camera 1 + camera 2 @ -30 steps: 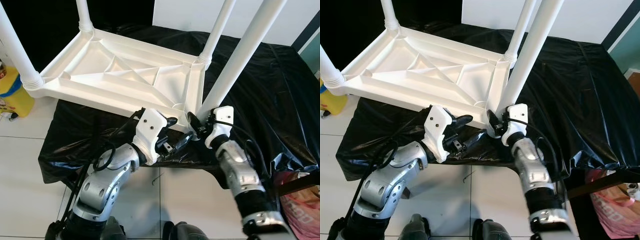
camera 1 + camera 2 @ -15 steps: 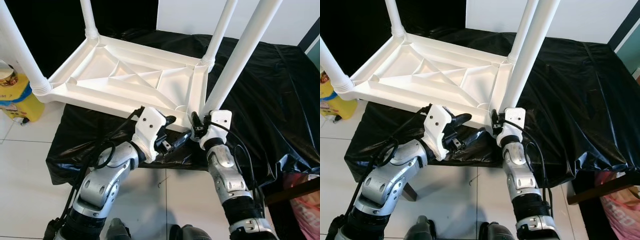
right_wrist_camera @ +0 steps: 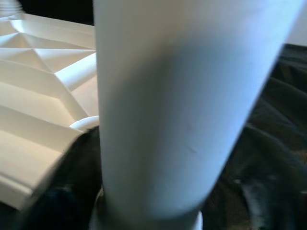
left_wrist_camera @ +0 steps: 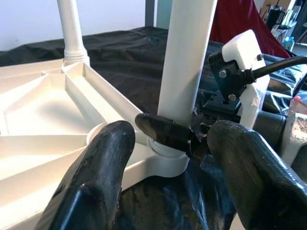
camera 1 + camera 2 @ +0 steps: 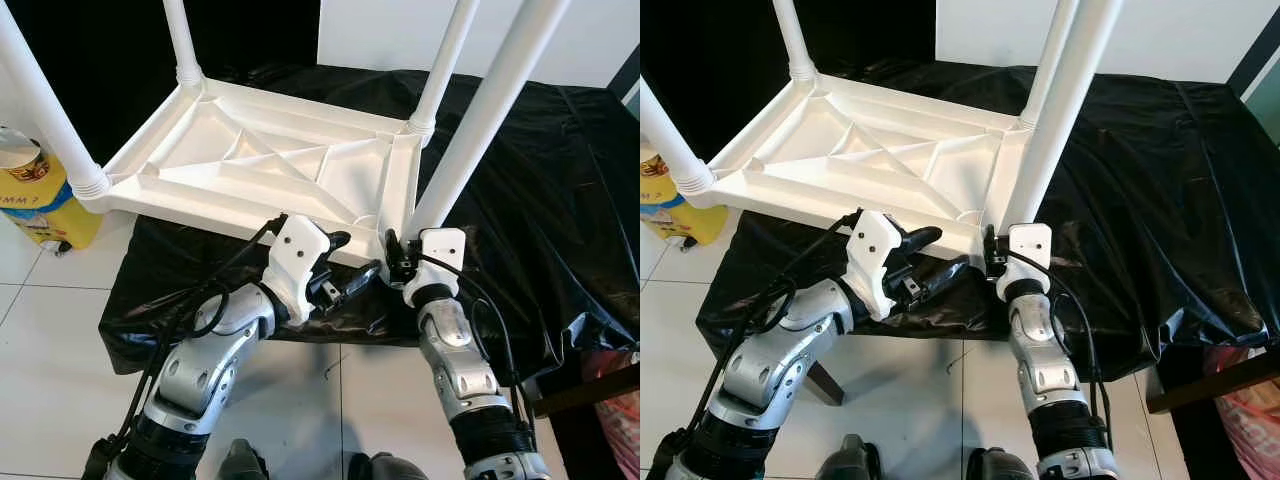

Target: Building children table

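Tabletop lies upside down on black sheet, centre frame, white tile floor below. Right gripper clamps near leg at its base; left gripper hangs unclenched beside it. Yellow tub at left edge.

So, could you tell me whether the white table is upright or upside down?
Upside down: the table top shows its ribbed underside, legs pointing up.

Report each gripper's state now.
Left gripper: open, fingers apart, holding nothing, beside the near table leg.
Right gripper: shut on that leg's base.
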You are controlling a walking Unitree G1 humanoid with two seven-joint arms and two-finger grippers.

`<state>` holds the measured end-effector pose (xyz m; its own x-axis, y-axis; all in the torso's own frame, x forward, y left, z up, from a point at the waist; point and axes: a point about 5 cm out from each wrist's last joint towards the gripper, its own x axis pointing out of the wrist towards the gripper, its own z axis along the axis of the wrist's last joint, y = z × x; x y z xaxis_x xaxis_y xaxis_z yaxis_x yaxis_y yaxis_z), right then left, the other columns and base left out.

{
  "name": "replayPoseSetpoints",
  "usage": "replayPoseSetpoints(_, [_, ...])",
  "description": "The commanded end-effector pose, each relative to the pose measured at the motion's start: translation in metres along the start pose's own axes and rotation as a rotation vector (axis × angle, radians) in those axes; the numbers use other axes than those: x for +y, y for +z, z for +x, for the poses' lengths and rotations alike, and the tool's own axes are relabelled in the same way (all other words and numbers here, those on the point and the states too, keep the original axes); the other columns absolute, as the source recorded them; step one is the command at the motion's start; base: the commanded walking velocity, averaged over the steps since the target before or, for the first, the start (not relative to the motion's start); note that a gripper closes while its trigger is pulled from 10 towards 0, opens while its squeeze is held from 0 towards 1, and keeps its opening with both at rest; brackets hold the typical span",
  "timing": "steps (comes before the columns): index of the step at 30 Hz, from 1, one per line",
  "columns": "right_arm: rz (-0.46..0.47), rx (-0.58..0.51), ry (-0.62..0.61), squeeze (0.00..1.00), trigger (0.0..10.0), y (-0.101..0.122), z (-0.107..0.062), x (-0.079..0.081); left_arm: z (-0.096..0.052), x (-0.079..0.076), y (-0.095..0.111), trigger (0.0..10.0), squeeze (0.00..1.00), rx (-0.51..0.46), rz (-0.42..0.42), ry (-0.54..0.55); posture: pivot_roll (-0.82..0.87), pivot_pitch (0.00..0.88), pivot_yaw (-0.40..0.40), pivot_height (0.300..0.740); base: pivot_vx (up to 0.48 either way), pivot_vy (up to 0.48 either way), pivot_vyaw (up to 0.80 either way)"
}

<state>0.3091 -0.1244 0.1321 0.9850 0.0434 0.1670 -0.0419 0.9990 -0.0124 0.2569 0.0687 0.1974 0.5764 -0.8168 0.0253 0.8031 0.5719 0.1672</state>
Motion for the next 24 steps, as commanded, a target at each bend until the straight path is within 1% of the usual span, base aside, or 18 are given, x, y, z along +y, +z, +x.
replayPoseSetpoints(1, [0.001, 0.008, 0.013, 1.0, 10.0, -0.001, -0.003, -0.004, 0.0, -0.006, -0.003, 10.0, 0.0, 0.004, 0.003, -0.062, 0.07, 0.115, -0.081, 0.74, 0.0, 0.0, 0.0])
replayPoseSetpoints(2, [-0.007, -0.002, 0.054, 1.0, 10.0, 0.001, -0.004, -0.007, -0.003, -0.006, -0.005, 10.0, 0.0, 0.009, 0.012, -0.063, 0.06, 0.121, -0.081, 0.74, 0.0, 0.0, 0.0])
replayPoseSetpoints(3, [-0.007, -0.002, 0.054, 1.0, 10.0, 0.001, -0.004, -0.007, -0.003, -0.006, -0.005, 10.0, 0.0, 0.009, 0.012, -0.063, 0.06, 0.121, -0.081, 0.74, 0.0, 0.0, 0.0])
replayPoseSetpoints(5, [0.005, -0.021, 0.162, 1.0, 10.0, 0.006, -0.005, -0.014, -0.008, -0.006, -0.008, 10.0, 0.0, 0.014, 0.029, -0.056, 0.05, 0.124, -0.077, 0.74, 0.0, 0.0, 0.0])
replayPoseSetpoints(7, [0.005, -0.021, 0.162, 1.0, 10.0, 0.006, -0.005, -0.014, -0.008, -0.006, -0.008, 10.0, 0.0, 0.014, 0.029, -0.056, 0.05, 0.124, -0.077, 0.74, 0.0, 0.0, 0.0])
replayPoseSetpoints(8, [0.004, -0.025, 0.23, 1.0, 10.0, 0.008, -0.005, -0.017, -0.011, -0.006, -0.008, 10.0, 0.0, 0.016, 0.034, -0.054, 0.05, 0.125, -0.072, 0.74, 0.0, 0.0, 0.0])
replayPoseSetpoints(9, [0.004, -0.025, 0.23, 1.0, 10.0, 0.008, -0.005, -0.017, -0.011, -0.006, -0.008, 10.0, 0.0, 0.016, 0.034, -0.054, 0.05, 0.125, -0.072, 0.74, 0.0, 0.0, 0.0])
replayPoseSetpoints(10, [0.01, -0.02, 0.301, 1.0, 10.0, 0.009, -0.006, -0.019, -0.013, -0.006, -0.008, 10.0, 0.0, 0.018, 0.038, -0.051, 0.04, 0.129, -0.064, 0.74, 0.0, 0.0, 0.0])
replayPoseSetpoints(11, [0.01, -0.02, 0.301, 1.0, 10.0, 0.009, -0.006, -0.019, -0.013, -0.006, -0.008, 10.0, 0.0, 0.018, 0.038, -0.051, 0.04, 0.129, -0.064, 0.74, 0.0, 0.0, 0.0])
replayPoseSetpoints(12, [0.011, -0.011, 0.372, 1.0, 10.0, 0.009, -0.007, -0.02, -0.015, -0.006, -0.009, 10.0, 0.0, 0.021, 0.043, -0.051, 0.04, 0.132, -0.056, 0.74, 0.0, 0.0, 0.0])
replayPoseSetpoints(13, [0.008, -0.002, 0.433, 0.96, 10.0, 0.009, -0.007, -0.02, -0.016, -0.007, -0.009, 10.0, 0.0, 0.025, 0.048, -0.054, 0.04, 0.131, -0.054, 0.74, 0.0, 0.0, 0.0])
replayPoseSetpoints(14, [0.008, -0.002, 0.433, 0.96, 10.0, 0.009, -0.007, -0.02, -0.016, -0.007, -0.009, 10.0, 0.0, 0.025, 0.048, -0.054, 0.04, 0.131, -0.054, 0.74, 0.0, 0.0, 0.0])
replayPoseSetpoints(15, [0.007, 0.007, 0.484, 0.0, 10.0, 0.009, -0.007, -0.02, -0.017, -0.008, -0.009, 10.0, 0.0, 0.028, 0.053, -0.058, 0.04, 0.13, -0.052, 0.74, 0.0, 0.0, 0.0])
replayPoseSetpoints(16, [0.007, 0.015, 0.531, 0.0, 10.0, 0.009, -0.006, -0.021, -0.017, -0.009, -0.008, 10.0, 0.0, 0.03, 0.07, -0.063, 0.04, 0.13, -0.05, 0.74, 0.0, 0.0, 0.0])
replayPoseSetpoints(17, [0.007, 0.015, 0.531, 0.0, 10.0, 0.009, -0.006, -0.021, -0.017, -0.009, -0.008, 10.0, 0.0, 0.03, 0.07, -0.063, 0.04, 0.13, -0.05, 0.74, 0.0, 0.0, 0.0])
replayPoseSetpoints(20, [-0.01, 0.051, 0.657, 0.0, 10.0, 0.008, -0.001, -0.022, -0.016, -0.012, -0.006, 10.0, 0.0, 0.029, 0.067, -0.093, 0.05, 0.127, -0.044, 0.74, 0.0, 0.0, 0.0])
replayPoseSetpoints(21, [-0.013, 0.06, 0.68, 0.0, 10.0, 0.007, 0.001, -0.022, -0.016, -0.013, -0.006, 10.0, 0.0, 0.031, 0.057, -0.107, 0.05, 0.126, -0.046, 0.74, 0.0, 0.0, 0.0])
replayPoseSetpoints(24, [-0.017, 0.065, 0.691, 0.0, 10.0, 0.006, 0.004, -0.023, -0.017, -0.015, -0.006, 10.0, 0.0, 0.031, 0.05, -0.119, 0.05, 0.123, -0.048, 0.74, 0.0, 0.0, 0.0])
